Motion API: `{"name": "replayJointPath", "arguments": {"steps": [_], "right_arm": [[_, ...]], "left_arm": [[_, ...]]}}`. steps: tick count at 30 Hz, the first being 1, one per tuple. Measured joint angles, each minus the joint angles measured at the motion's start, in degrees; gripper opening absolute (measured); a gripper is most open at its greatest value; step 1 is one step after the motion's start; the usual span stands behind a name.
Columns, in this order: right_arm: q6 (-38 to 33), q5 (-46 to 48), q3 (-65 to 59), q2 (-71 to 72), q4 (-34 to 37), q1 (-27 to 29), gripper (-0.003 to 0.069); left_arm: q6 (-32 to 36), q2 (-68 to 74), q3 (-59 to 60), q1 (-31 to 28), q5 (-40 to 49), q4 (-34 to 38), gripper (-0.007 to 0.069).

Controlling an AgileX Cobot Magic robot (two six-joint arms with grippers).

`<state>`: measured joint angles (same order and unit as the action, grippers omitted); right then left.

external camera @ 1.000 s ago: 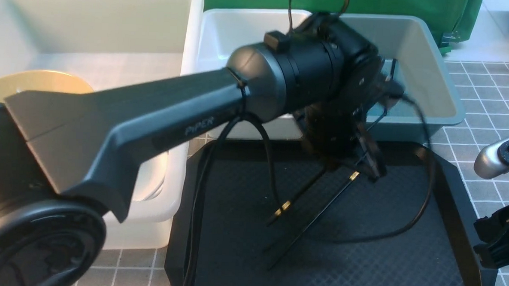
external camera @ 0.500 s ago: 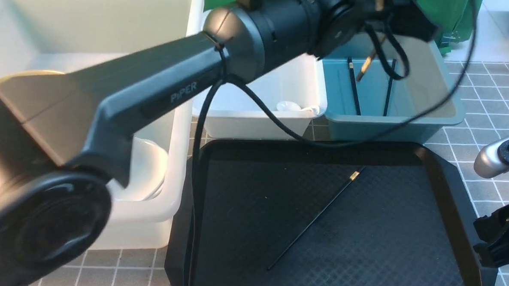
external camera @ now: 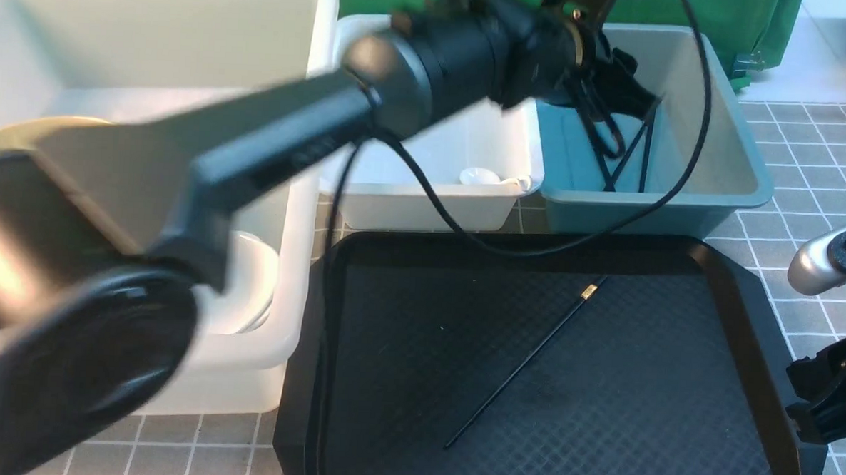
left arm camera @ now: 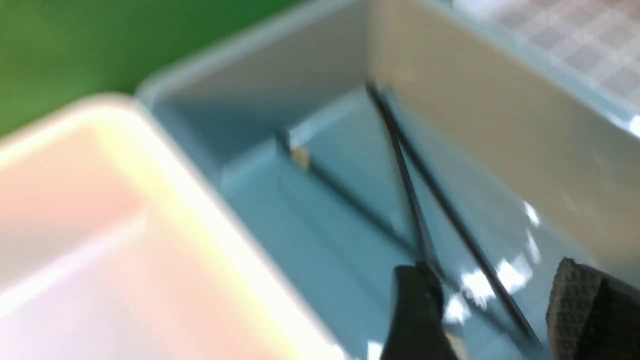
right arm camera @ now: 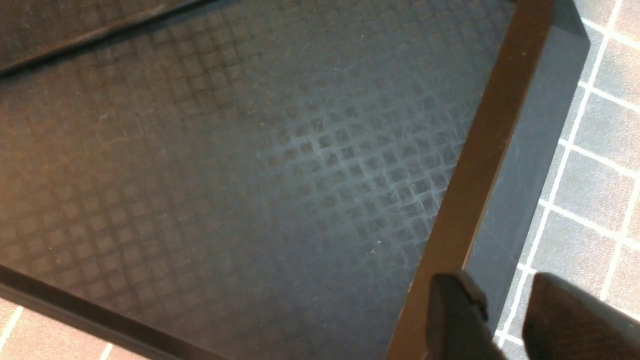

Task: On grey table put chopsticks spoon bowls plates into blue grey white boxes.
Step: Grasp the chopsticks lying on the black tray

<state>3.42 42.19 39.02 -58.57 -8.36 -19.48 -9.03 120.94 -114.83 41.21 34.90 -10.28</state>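
My left gripper (external camera: pixel 632 97) hangs over the blue box (external camera: pixel 746 184), open, its fingers (left arm camera: pixel 417 300) wide apart with nothing held. Black chopsticks (external camera: pixel 644 151) lie crossed inside that box (left arm camera: pixel 500 130), one chopstick (left arm camera: pixel 412 200) running below the jaws. Another chopstick (external camera: pixel 525 360) lies diagonally on the black tray. The white spoon (external camera: pixel 483 177) rests in the mid-sized white box (external camera: pixel 424 209). A yellow bowl (external camera: pixel 13 135) and a white plate (external camera: pixel 249 283) sit in the large whitish box (external camera: pixel 320 62), mostly hidden by my left arm. My right gripper (right arm camera: pixel 505 300) is open and empty over the tray's right rim.
The black textured tray (external camera: pixel 748 309) fills the middle of the grey table (external camera: pixel 812 154), just in front of the white and blue boxes. My left arm and its cable stretch across the large box and the white box. A green cloth hangs behind the boxes.
My left gripper lifted one chopstick off the tray, carried it up and back over the blue box, and opened. That chopstick now lies in the blue box. The right arm stayed still.
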Motion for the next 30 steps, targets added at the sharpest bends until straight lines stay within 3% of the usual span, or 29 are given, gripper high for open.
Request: {"name": "replayJointPath", "arguments": {"steps": [3, 7, 9, 22, 25, 30], "right_arm": [[0.0, -0.41, 0.0, 0.0, 0.0, 0.0, 0.0237], [0.0, -0.96, 0.0, 0.0, 0.0, 0.0, 0.0237], [0.0, -1.04, 0.0, 0.0, 0.0, 0.0, 0.0237], [0.0, -1.04, 0.0, 0.0, 0.0, 0.0, 0.0237], [0.0, -0.99, 0.0, 0.0, 0.0, 0.0, 0.0237], [0.0, -0.93, 0.0, 0.0, 0.0, 0.0, 0.0237]], "left_arm": [[3.68, -5.48, -0.41, 1.95, 18.11, 3.68, 0.0322], [9.03, -5.44, 0.1, 3.79, 32.03, 9.31, 0.0325], [10.47, -2.72, 1.39, 4.62, 34.82, 11.45, 0.0326], [14.44, 11.71, 2.53, 5.89, 30.12, 8.25, 0.0321], [17.68, 11.98, 2.41, 5.89, 29.08, 8.53, 0.0255], [18.88, 12.09, 2.3, 6.01, 28.79, 9.66, 0.0032]]}}
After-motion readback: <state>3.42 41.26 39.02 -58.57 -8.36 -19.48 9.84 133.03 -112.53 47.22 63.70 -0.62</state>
